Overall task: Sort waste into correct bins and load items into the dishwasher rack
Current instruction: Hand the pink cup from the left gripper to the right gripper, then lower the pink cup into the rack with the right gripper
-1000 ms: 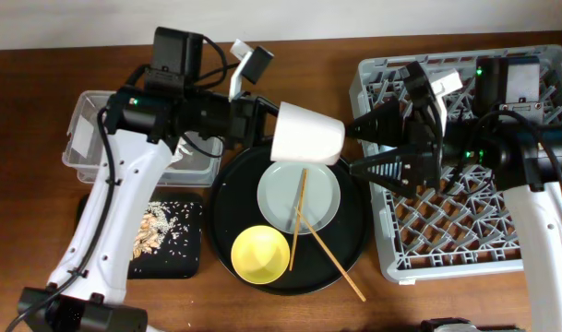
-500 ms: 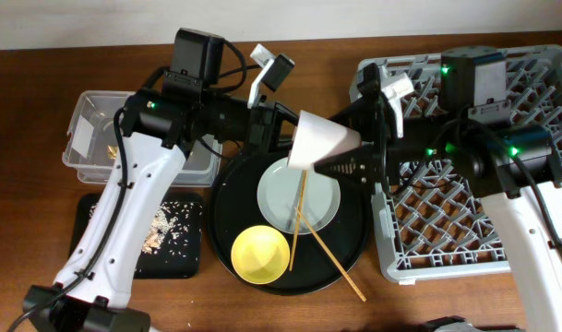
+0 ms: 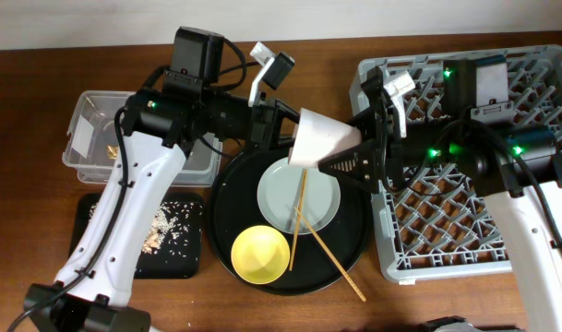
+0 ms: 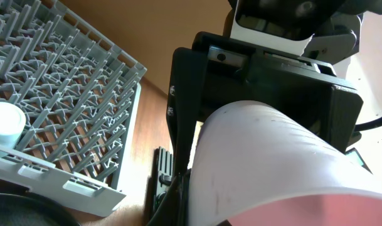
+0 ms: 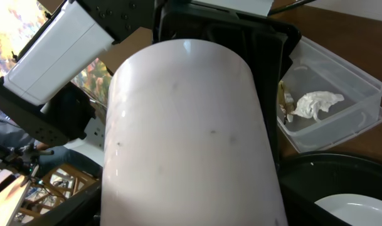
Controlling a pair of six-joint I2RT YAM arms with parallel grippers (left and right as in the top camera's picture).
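The pinkish-white cup (image 3: pixel 322 140) is held in the air on its side above the back rim of the round black tray. My left gripper (image 3: pixel 285 138) is shut on its rim end. My right gripper (image 3: pixel 350 149) is closing its fingers around the cup's base end from the right. The cup fills the left wrist view (image 4: pixel 285 157) and the right wrist view (image 5: pixel 191 138). The grey dishwasher rack (image 3: pixel 465 231) stands at the right, with the light-blue cup (image 4: pixel 4 122) in it. The plate (image 3: pixel 322 198), chopsticks (image 3: pixel 299 203) and yellow bowl (image 3: pixel 260 254) lie on the round tray.
The round black tray (image 3: pixel 225 212) is in the middle. The clear tub (image 3: pixel 87 124) at the back left holds the white napkin (image 5: pixel 313 103) and the gold-brown wrapper (image 3: pixel 112 148). The shallow black tray (image 3: pixel 170 235) at the front left holds tan scraps.
My left arm carried the cup to the right. My right gripper came left from over the rack, went around the cup's base and began to narrow its fingers towards it.
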